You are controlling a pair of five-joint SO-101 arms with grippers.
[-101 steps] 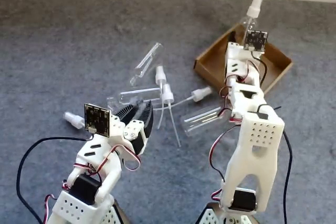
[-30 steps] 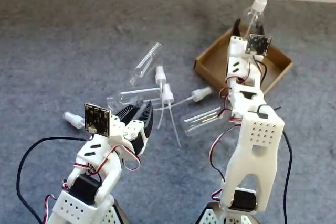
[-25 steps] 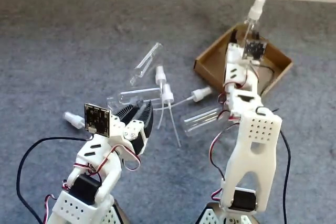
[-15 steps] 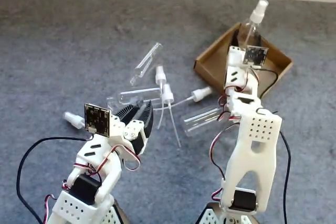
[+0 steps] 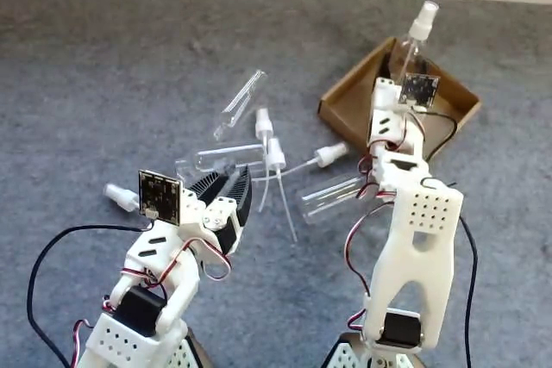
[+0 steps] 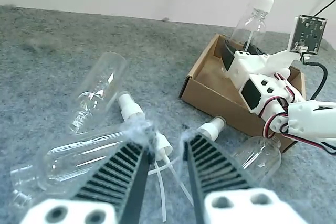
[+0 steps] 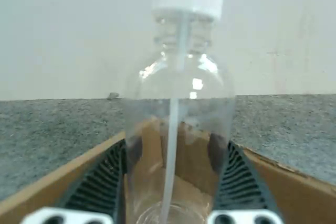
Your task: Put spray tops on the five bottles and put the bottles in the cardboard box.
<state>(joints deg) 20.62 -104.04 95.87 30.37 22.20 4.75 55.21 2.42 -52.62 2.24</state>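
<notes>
Right wrist view | right jaws [image 7: 173, 153] grip one capped bottle [image 7: 178, 98] inside cardboard box [image 7: 281, 177] | left jaws [image 6: 167, 140] narrow, empty | other bottles [image 6: 94, 98] ahead of them uncapped

1. The cardboard box [image 5: 345, 101] is brown, low and open. It sits near the table's far right corner.
2. The standing bottle [image 5: 409, 47] is clear, wears a white spray top [image 5: 422, 19], and is upright in the box.
3. Three clear bottles lie on their sides mid-table, with no tops: far bottle [image 5: 241, 102], middle bottle [image 5: 220, 159], near bottle [image 5: 332, 196].
4. Four loose white tops with thin tubes lie there: first top [image 5: 265, 121] and second top [image 5: 275, 154] side by side, third top [image 5: 330, 154] nearer the box, and fourth top [image 5: 121, 196] toward the left edge.
</notes>
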